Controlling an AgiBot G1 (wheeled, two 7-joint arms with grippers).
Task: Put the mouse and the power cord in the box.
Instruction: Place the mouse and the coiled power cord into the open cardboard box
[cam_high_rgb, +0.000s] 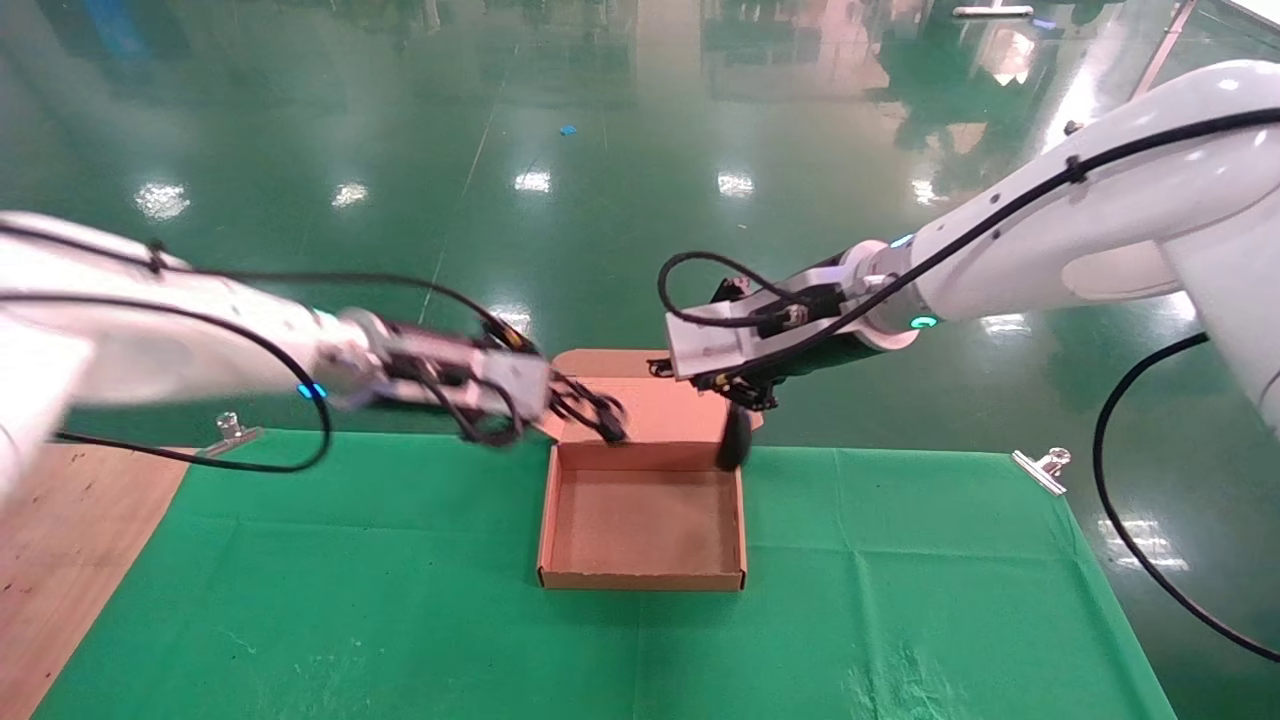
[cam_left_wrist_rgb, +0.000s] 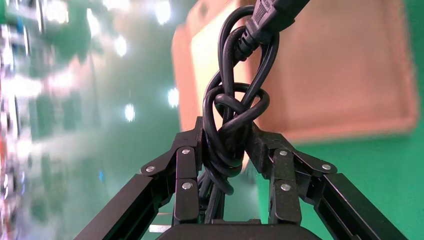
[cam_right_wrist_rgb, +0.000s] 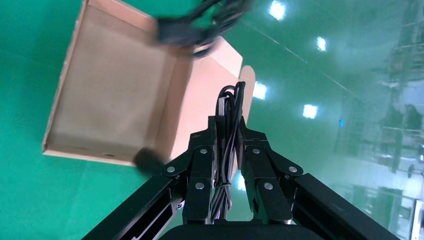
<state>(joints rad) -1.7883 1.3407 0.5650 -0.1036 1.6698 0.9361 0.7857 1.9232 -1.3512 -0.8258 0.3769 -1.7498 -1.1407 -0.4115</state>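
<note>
The open brown box (cam_high_rgb: 548, 520) sits mid-table on the green cloth, its lid leaning back. My left gripper (cam_high_rgb: 575, 405) hovers over the box's far left corner, shut on the bundled black power cord (cam_high_rgb: 602, 414). In the left wrist view the knotted power cord (cam_left_wrist_rgb: 235, 105) is pinched between the fingers of the left gripper (cam_left_wrist_rgb: 226, 132), with the box (cam_left_wrist_rgb: 340, 75) beyond. My right gripper (cam_high_rgb: 745, 395) is at the far right corner, shut on the mouse's thin cable. The black mouse (cam_high_rgb: 733, 438) dangles over the box wall. In the right wrist view, the right gripper (cam_right_wrist_rgb: 229, 122) clamps the cable and the mouse (cam_right_wrist_rgb: 147, 159) hangs beside the box (cam_right_wrist_rgb: 115, 85).
Green cloth (cam_high_rgb: 300, 580) covers most of the table, held by metal clips (cam_high_rgb: 232, 432) (cam_high_rgb: 1045, 465) at the far edge. Bare wood (cam_high_rgb: 60, 540) shows at the left. Glossy green floor lies beyond.
</note>
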